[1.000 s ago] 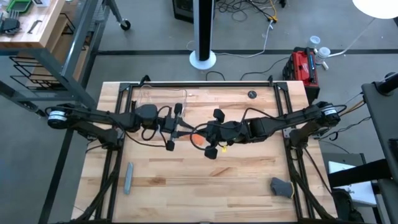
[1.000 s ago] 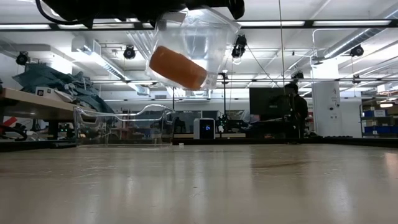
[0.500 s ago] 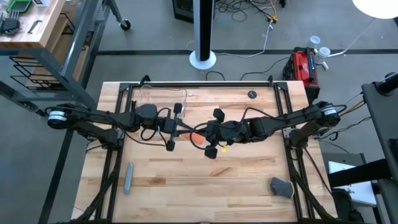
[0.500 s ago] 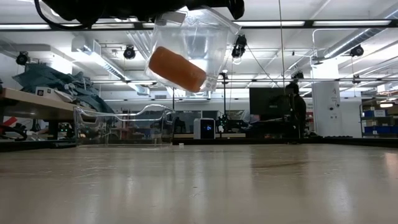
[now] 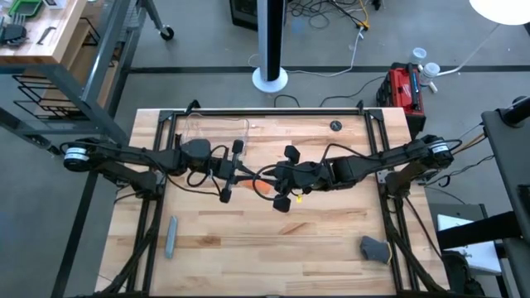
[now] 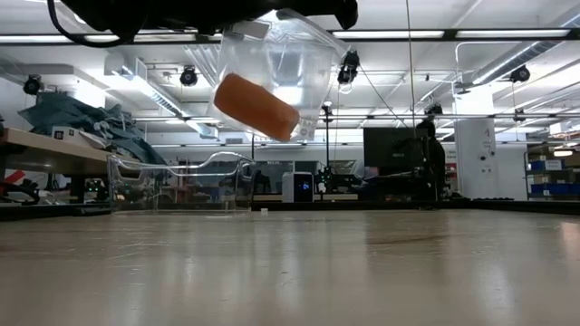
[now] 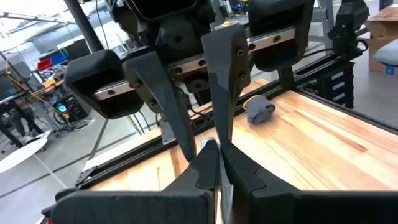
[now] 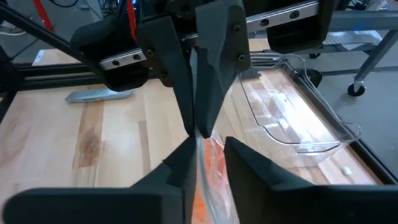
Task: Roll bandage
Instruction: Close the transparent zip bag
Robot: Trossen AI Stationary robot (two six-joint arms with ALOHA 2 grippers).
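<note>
Low view: my left gripper (image 5: 236, 174) pinches the plastic wrap (image 6: 281, 63); the bandage (image 6: 255, 106) hangs inside, tilted.

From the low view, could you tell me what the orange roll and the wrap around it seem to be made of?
The bandage looks like soft matte fabric: its orange surface shows no shine and its ends are rounded. The wrap around it appears to be thin clear plastic film, since the ceiling lights show through it and its creased edges catch glare.
</note>
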